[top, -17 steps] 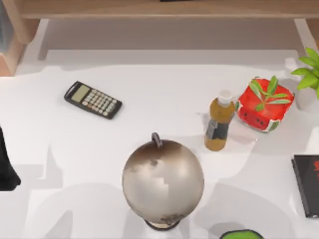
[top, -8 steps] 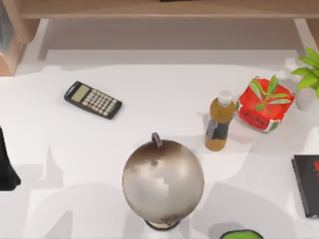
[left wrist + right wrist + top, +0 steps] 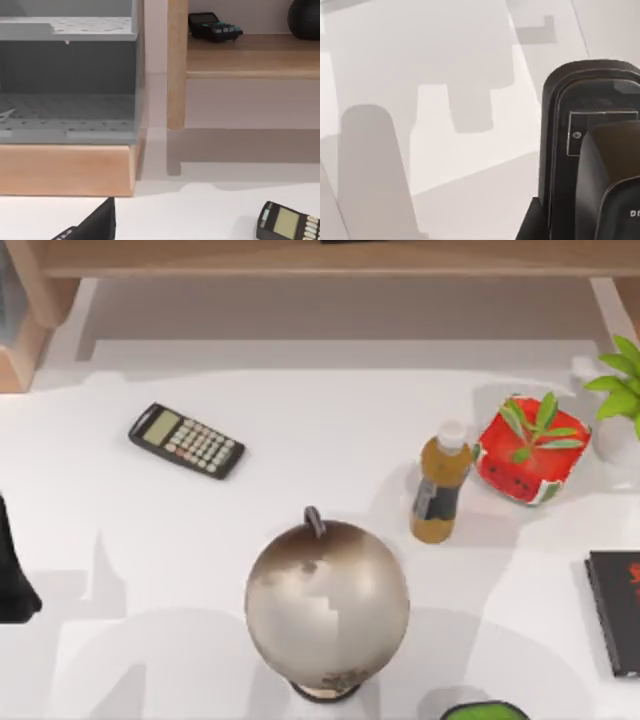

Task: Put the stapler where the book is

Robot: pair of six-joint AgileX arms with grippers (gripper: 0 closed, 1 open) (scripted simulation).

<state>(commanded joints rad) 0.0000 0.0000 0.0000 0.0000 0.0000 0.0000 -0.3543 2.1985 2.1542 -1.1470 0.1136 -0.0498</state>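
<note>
The book (image 3: 616, 612), flat and black with red marks, lies at the table's right edge, partly cut off by the top view. In the right wrist view a glossy black object with a rounded end (image 3: 592, 150), seemingly the stapler, sits very close over the white table. A green, dark-rimmed thing (image 3: 485, 711) peeks in at the front edge; I cannot tell what it is. My left arm (image 3: 12, 580) is parked at the left edge, and a dark part of it (image 3: 95, 222) shows in the left wrist view.
A globe (image 3: 327, 605) stands front centre. A brown bottle (image 3: 440, 492) and a red plant pot (image 3: 525, 458) stand right of the middle, with another plant (image 3: 622, 390) at far right. A calculator (image 3: 187, 440) lies at left. A wooden shelf (image 3: 320, 258) runs along the back.
Only the shadows on the right half of the table have shifted. No object has moved, and the left arm is still.
</note>
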